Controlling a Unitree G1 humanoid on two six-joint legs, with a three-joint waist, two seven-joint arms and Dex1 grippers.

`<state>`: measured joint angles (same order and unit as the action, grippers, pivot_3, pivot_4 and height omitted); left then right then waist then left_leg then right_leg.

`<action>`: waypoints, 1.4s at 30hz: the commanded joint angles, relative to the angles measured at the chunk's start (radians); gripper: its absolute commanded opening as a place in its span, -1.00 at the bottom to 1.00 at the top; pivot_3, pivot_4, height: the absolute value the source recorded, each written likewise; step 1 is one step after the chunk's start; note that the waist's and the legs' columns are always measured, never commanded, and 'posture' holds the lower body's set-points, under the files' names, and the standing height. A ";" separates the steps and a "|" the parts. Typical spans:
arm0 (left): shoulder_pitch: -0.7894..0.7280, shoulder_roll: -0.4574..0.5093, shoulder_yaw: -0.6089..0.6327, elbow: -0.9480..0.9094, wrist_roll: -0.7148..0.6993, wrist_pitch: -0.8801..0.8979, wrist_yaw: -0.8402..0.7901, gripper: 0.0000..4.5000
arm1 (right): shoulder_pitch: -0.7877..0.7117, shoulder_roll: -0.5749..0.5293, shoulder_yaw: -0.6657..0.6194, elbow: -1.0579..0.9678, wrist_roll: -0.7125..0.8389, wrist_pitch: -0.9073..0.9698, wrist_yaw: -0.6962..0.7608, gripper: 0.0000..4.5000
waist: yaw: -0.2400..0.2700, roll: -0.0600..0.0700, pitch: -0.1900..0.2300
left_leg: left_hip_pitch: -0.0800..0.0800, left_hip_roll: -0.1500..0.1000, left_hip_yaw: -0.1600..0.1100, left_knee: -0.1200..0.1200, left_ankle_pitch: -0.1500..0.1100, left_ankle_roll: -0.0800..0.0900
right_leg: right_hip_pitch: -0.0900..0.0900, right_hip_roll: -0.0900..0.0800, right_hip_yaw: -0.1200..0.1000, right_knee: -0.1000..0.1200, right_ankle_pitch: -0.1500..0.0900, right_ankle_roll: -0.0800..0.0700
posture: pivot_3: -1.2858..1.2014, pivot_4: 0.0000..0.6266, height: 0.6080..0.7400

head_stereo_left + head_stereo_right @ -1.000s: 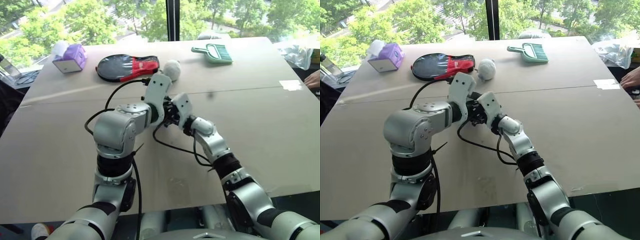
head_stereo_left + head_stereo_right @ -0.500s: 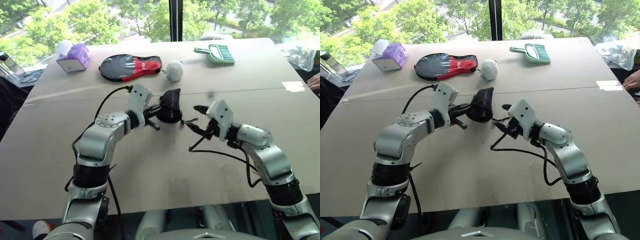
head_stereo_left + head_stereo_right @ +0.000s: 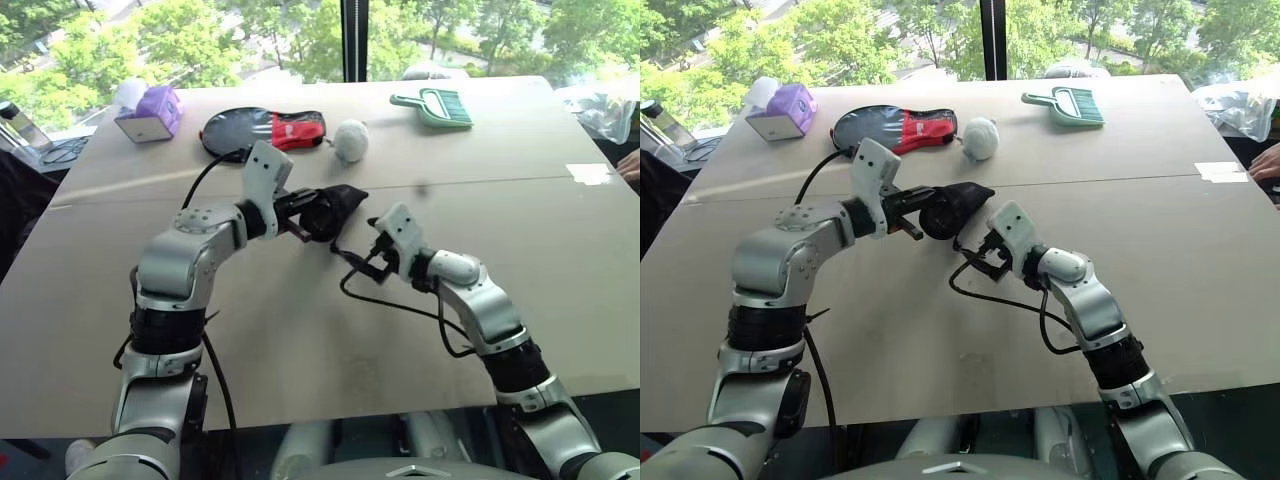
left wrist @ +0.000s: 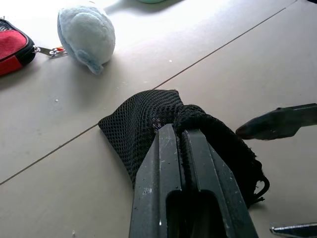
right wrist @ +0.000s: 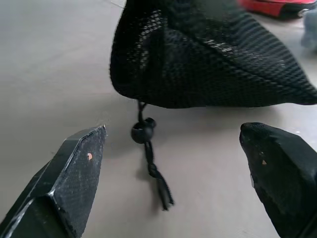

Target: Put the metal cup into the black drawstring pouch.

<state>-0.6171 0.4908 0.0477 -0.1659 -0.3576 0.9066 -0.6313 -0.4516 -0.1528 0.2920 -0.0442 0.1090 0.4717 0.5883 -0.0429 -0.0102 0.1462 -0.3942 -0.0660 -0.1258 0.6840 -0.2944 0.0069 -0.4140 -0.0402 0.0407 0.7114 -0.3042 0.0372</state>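
A purple tissue box (image 3: 148,112) sits far left on the table (image 3: 560,250), then a black-and-red paddle cover (image 3: 262,129), a pale fuzzy ball (image 3: 350,140), and a green brush (image 3: 432,105) far right.

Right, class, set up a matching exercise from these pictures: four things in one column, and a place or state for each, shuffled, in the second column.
Things:
1. black drawstring pouch
2. left hand
3. right hand
4. green dustpan brush

Places or states:
A. fingers spread wide, pointing at the pouch's cord and toggle
B. lying at the far edge of the table, near the window
C. pinched shut on black mesh fabric
D. gripped at one end, over the middle of the table

Pairs: 1-D, 2-C, 3-A, 4-B
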 commanded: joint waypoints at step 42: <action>-0.170 0.050 -0.173 0.020 -0.178 -0.068 -0.288 0.32 | -0.118 -0.495 -0.176 -0.465 -0.139 0.148 0.100 -1.00 | 0.009 0.000 0.001 | -0.002 0.000 -0.001 0.001 0.000 0.000 | 0.001 0.000 -0.001 -0.001 0.000 0.000 | 0.03 -0.52 1.00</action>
<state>-0.7626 0.5590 -0.0854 -0.1721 -0.5786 0.8987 -0.9197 -0.5539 -0.6384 0.1440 -0.4436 -0.0474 0.5854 0.6801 -0.0336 -0.0107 0.1473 -0.3960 -0.0660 -0.1266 0.6850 -0.2945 0.0071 -0.4133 -0.0403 0.0396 0.7105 -0.3043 0.0372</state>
